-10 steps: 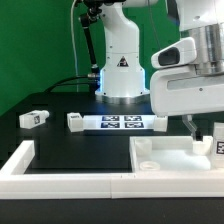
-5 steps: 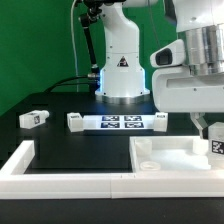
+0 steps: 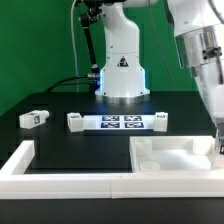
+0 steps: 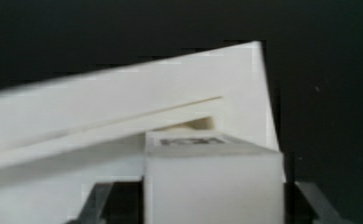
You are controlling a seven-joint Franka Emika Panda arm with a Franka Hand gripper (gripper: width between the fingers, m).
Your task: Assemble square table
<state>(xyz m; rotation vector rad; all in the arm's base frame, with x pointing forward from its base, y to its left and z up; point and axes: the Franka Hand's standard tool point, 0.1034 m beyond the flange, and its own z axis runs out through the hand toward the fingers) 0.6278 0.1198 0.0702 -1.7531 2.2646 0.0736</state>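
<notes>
The white square slab lies at the exterior view's right, inside the border wall, with a recessed corner pocket showing. My gripper is at the far right edge, low over the slab's right end, mostly cut off. In the wrist view the gripper is shut on a white leg block with a tag on its face, right next to the slab's corner. A dark finger shows on each side of the block. Another leg block lies on the black table at the left.
The marker board lies at mid table with a small white part at its left end and another at its right. The low white border wall runs along the front. The robot base stands behind.
The hand has turned in place at the exterior view's right, and its big white body is still partly in the frame. The held leg block is still at the slab's right end.
</notes>
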